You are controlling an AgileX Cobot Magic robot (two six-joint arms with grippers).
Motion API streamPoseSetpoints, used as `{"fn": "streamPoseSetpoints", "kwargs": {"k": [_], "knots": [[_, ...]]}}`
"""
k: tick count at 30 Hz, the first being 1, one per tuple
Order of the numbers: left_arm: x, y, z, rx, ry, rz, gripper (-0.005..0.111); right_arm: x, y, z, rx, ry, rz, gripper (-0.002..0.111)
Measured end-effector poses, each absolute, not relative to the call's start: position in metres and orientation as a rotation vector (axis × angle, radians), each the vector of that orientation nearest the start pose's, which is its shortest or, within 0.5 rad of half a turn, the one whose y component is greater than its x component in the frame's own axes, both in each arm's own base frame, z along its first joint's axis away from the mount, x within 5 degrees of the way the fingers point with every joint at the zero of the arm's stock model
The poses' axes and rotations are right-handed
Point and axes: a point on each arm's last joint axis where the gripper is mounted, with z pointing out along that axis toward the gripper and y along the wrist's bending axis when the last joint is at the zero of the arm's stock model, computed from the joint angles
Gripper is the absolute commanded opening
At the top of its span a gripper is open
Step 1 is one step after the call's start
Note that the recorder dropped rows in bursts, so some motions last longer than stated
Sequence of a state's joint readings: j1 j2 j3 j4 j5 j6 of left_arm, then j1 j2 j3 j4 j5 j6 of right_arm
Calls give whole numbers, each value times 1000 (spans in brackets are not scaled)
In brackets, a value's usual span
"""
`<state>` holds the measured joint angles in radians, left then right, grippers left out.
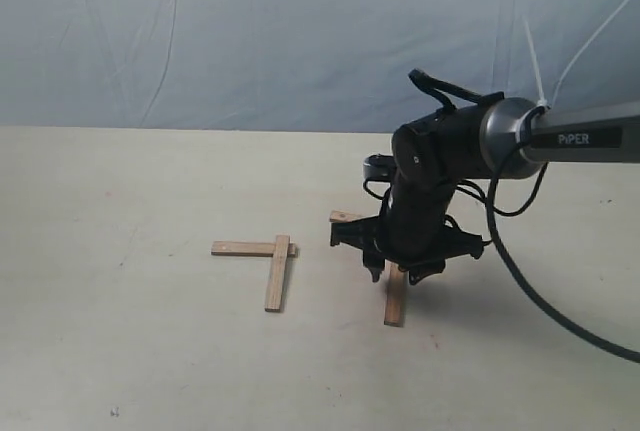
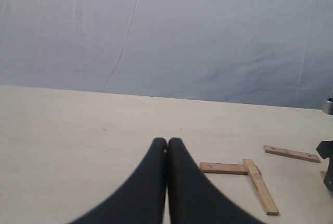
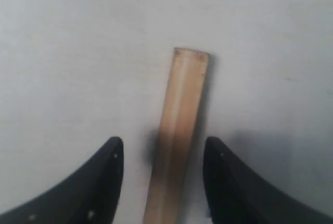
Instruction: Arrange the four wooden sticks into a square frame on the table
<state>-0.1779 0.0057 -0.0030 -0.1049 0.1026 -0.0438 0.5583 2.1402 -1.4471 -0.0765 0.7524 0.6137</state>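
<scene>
The right jaws are hovering spread, one on each side of a flat light-brown wooden slat (image 3: pixel 179 130) on the pale cream desk (image 1: pixel 120 351) — the left jaws are pressing together.

Right arm (image 1: pixel 580 136) reaches in from the table's (image 1: pixel 120 351) right edge, wrist (image 1: pixel 440 156) bent straight down, right gripper (image 1: pixel 395 273) low with jaws spread wide, while the left gripper (image 2: pixel 167 148) points toward the far edge, fingertips pressed together.

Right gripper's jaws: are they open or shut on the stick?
Open. In the right wrist view, the right gripper jaws stand apart, with a gap on each side of the stick.
</scene>
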Motion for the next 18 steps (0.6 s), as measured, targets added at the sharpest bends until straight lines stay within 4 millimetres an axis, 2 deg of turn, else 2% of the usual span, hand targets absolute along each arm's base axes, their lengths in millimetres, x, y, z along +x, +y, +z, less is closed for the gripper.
{"fn": "streamPoseSetpoints", "kwargs": {"k": [6,9,12,16,18], "knots": [[56,-11,205,30,1594,-265,0,364,221,115,22,2950,79,44],[56,-11,205,30,1594,-265,0,363,220,114,17,2957,61,30],[56,-11,205,30,1594,-265,0,362,219,114,11,2967,44,1],[56,-11,205,30,1594,-265,0,363,220,115,-24,2963,44,-1],[56,-11,205,30,1594,-265,0,365,224,124,-41,2947,61,-1]]}}
